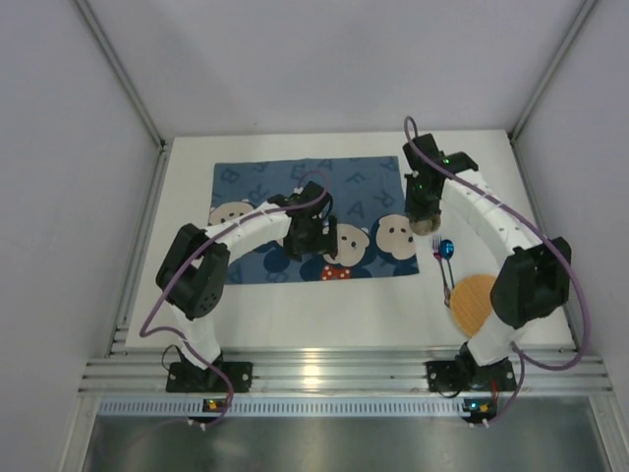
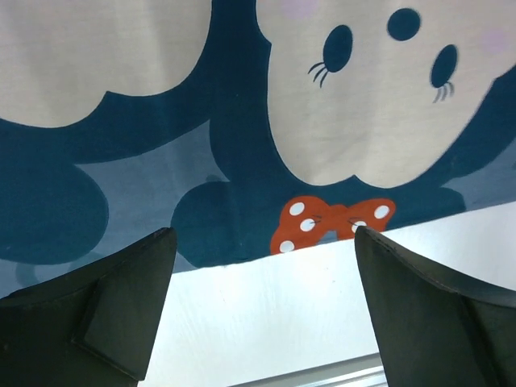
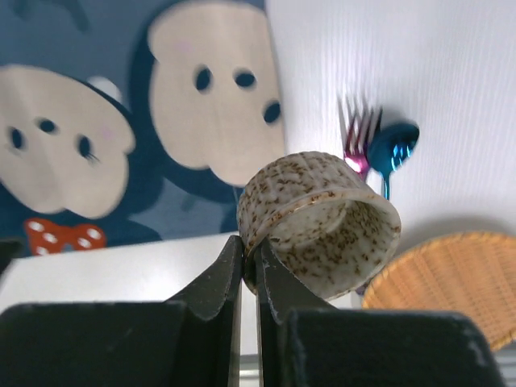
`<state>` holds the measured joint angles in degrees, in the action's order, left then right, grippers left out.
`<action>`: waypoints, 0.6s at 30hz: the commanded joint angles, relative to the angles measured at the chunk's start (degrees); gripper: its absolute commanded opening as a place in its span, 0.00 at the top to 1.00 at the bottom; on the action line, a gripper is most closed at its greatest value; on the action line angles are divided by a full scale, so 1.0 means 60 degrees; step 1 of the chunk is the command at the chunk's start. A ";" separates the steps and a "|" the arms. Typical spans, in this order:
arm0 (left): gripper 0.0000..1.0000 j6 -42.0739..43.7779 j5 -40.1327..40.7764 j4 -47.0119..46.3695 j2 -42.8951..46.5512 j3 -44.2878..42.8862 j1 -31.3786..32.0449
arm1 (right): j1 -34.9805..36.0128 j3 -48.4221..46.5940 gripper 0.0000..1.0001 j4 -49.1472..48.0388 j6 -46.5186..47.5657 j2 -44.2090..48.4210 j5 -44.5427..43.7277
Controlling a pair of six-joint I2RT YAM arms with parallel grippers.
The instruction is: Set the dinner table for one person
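My right gripper (image 3: 250, 256) is shut on the rim of a small brown-speckled ceramic cup (image 3: 322, 218), one finger inside and one outside, and holds it tilted in the air. From above, the cup (image 1: 425, 225) hangs by the right edge of the blue cartoon-print placemat (image 1: 256, 187), over the white dinner table (image 1: 344, 310). My left gripper (image 1: 313, 246) hovers over the placemat's near edge. Its jaws stand wide open with nothing between them (image 2: 264, 235), above the red spotted bow (image 2: 330, 222) and bare tabletop (image 2: 266, 314).
A pink fork (image 3: 359, 137) and a blue spoon (image 3: 393, 149) lie side by side right of the placemat. A round woven wicker mat (image 1: 472, 300) sits nearer the right arm's base. A ribbed aluminium rail (image 1: 324, 374) runs along the near edge, and grey walls enclose the table.
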<state>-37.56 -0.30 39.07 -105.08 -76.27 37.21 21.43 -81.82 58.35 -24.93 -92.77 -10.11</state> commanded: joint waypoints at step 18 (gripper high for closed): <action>0.05 0.0723 0.0093 0.0359 -0.0741 0.0889 0.1370 | 0.0164 -0.8555 1.00 0.0354 0.0112 -0.7066 0.0718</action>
<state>-33.36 2.09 39.22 -110.13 -75.55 42.96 21.76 -128.18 59.68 -23.20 -134.80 -5.85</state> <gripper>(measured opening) 0.947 0.046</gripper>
